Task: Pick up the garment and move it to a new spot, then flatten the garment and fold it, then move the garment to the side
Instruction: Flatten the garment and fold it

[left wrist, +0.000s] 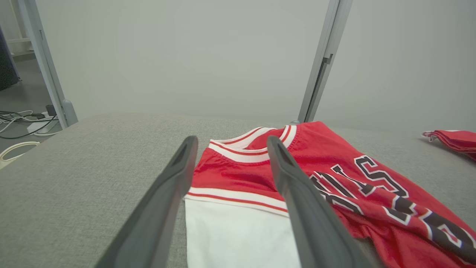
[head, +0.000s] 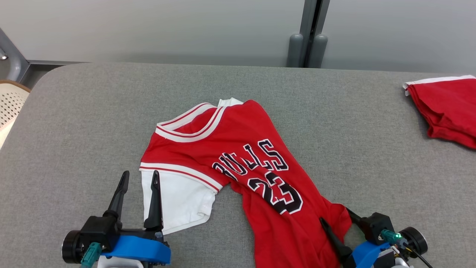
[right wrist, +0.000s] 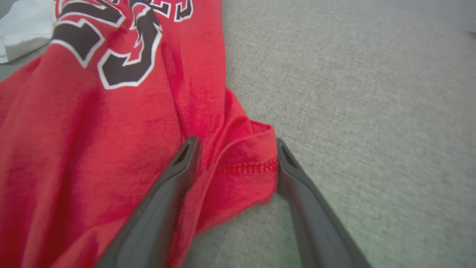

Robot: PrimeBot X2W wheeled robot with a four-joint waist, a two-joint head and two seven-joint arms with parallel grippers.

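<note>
A red jersey with white sleeves and black "BULLS 23" lettering, the garment (head: pixel 238 160), lies rumpled on the grey table, collar at the far left, hem toward me. My left gripper (head: pixel 139 176) is open, its fingers astride the edge of the white sleeve (left wrist: pixel 238 234). In the left wrist view the left gripper (left wrist: pixel 230 143) points at the collar. My right gripper (head: pixel 336 216) is open at the jersey's lower right. In the right wrist view the right gripper (right wrist: pixel 234 143) has its fingers on either side of a folded hem corner (right wrist: pixel 245 167), with nothing clamped.
A second red cloth (head: pixel 448 109) with a white edge lies at the table's far right. A pale wall and a grey post (head: pixel 310 33) stand behind the table (head: pixel 93 111). A perforated white basket (head: pixel 9 104) sits off the table's left edge.
</note>
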